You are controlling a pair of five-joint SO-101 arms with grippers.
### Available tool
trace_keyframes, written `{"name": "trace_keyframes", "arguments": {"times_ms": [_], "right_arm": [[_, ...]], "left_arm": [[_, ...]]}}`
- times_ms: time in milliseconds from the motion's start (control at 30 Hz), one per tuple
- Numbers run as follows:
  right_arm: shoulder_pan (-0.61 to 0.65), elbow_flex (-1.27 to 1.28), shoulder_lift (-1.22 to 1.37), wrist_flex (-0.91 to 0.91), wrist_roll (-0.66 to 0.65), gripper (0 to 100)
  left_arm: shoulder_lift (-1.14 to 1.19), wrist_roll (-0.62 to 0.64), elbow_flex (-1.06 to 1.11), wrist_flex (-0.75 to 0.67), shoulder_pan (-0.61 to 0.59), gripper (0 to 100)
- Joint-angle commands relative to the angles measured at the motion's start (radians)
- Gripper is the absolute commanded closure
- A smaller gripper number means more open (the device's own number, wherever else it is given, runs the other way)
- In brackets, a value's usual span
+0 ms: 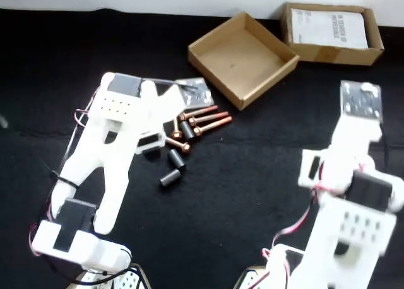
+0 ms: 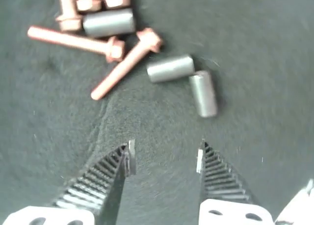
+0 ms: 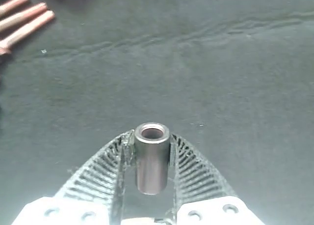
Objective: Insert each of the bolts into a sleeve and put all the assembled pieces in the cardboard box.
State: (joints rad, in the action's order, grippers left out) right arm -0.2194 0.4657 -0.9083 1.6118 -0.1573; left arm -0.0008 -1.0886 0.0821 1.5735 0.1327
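Copper-coloured bolts (image 1: 201,120) lie bunched near the middle of the black-clothed tabletop (image 1: 252,188), with loose grey sleeves (image 1: 174,168) touching them or just beside them. The left arm's (image 1: 104,156) jaws hang wide open over the cloth, holding nothing, near two of the sleeves. The right arm's (image 1: 347,175) jaws, toward the tabletop's right edge, are closed on one sleeve (image 3: 151,166), gripped by its sides with its open bore showing. The cardboard box (image 1: 213,74) sits open near the far edge, just beyond the bolts; a second box (image 1: 331,54) holding a printed sheet sits at the far right corner.
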Motion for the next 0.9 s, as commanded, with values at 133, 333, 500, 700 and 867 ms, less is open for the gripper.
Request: {"name": "trace_keyframes", "arguments": {"times_ms": [133,333,500,700,867], "right_arm": [[-0.101,0.303,-0.371,-0.131,-0.135,99.1],[-0.099,0.536,-0.621,-0.239,-0.235,99.1],[-0.101,0.651,-0.710,-0.331,-0.270,99.1],[-0.094,0.710,-0.710,-0.371,-0.272,99.1],[-0.093,0.727,-0.713,-0.377,-0.273,99.1]], "left_arm": [[0.035,-0.233,-0.018,0.003,0.054,79],[0.249,0.054,-0.068,-0.256,0.101,79],[0.335,0.212,-0.151,-0.216,0.077,79],[0.341,0.141,-0.226,-0.184,0.079,79],[0.343,0.011,-0.217,-0.219,0.093,79]]}}
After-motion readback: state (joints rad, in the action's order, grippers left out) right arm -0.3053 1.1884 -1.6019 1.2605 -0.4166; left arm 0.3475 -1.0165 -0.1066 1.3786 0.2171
